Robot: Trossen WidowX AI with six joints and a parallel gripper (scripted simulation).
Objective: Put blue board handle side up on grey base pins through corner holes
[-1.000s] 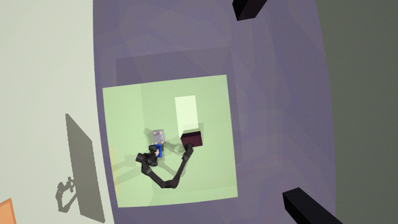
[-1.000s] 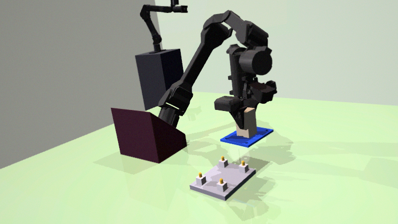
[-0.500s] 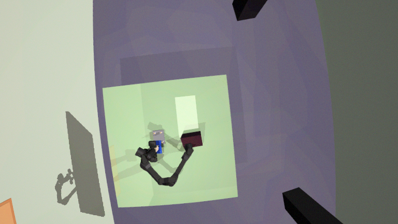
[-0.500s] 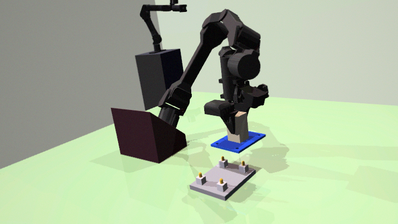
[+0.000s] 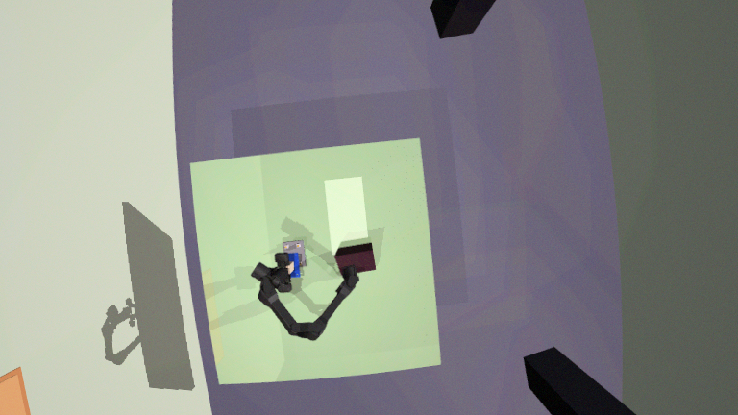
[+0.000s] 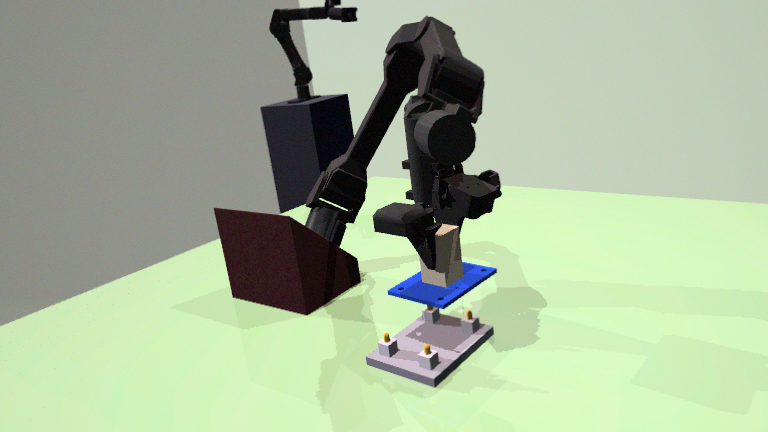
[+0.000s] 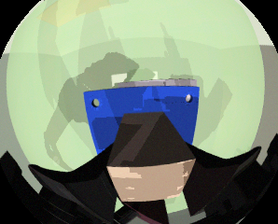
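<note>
The black, multi-jointed robot arm [image 5: 307, 329] [image 6: 378, 113] slants upward from its foot, bends sharply at a high elbow, then drops to a thick black cylindrical wrist [image 6: 445, 135]. Below it the black two-fingered tool [image 5: 288, 267] [image 6: 444, 252] [image 7: 145, 141] points down, its fingers apart, clamped firmly on something between them, well above the worktop.
</note>
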